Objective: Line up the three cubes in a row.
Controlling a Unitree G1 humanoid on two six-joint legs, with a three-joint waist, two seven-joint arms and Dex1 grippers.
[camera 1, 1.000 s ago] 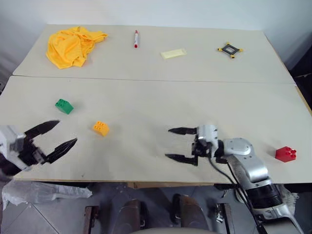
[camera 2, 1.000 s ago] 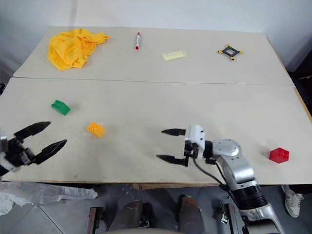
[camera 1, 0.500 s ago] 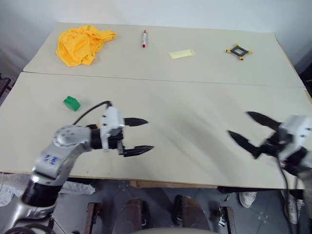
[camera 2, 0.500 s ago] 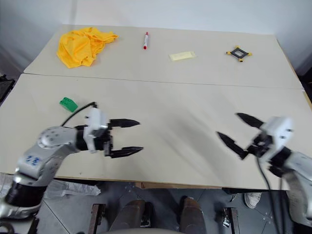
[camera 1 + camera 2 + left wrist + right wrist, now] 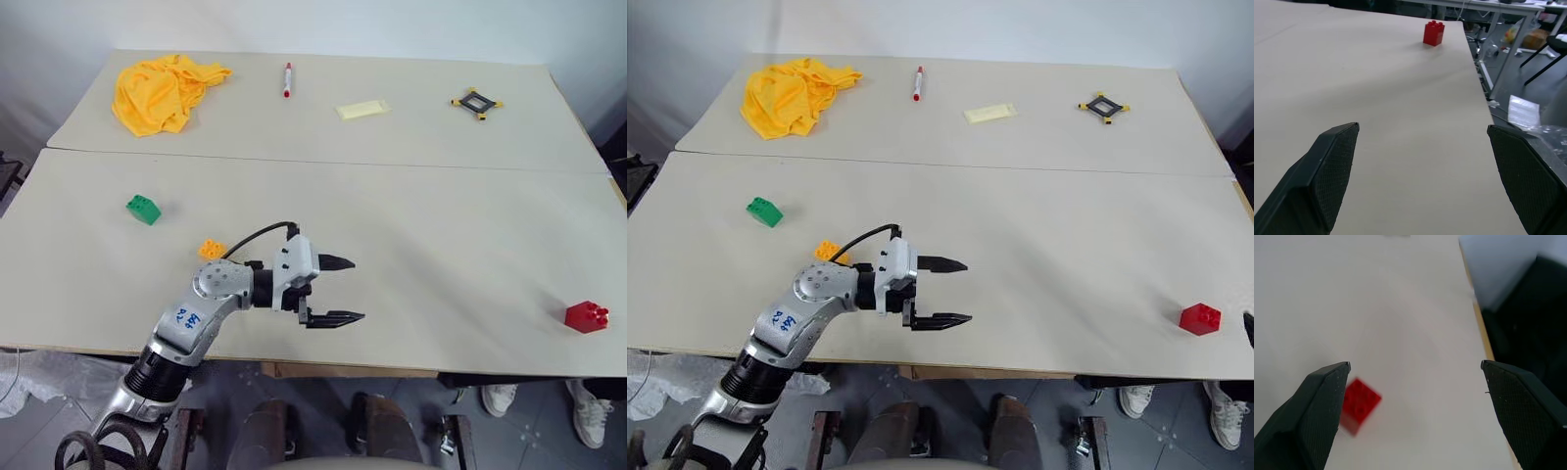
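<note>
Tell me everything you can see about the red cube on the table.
The red cube is a small brick of glossy red plastic with round studs on top. It stands upright, studs up, near the table's front right corner, close to the edge. Nothing touches it: the open left pincer points toward it from far off, and the right pincer's open fingers hover off to the right of it.

Pale beige worktop [image 5: 441,211] made of two boards joined by a seam. On the far board, left to right: crumpled yellow cloth [image 5: 162,90]; red-and-white marker pen [image 5: 287,79]; flat pale-yellow rectangular piece [image 5: 362,109]; flat black-and-yellow square frame [image 5: 476,102]. All four lie well apart from one another.
</note>
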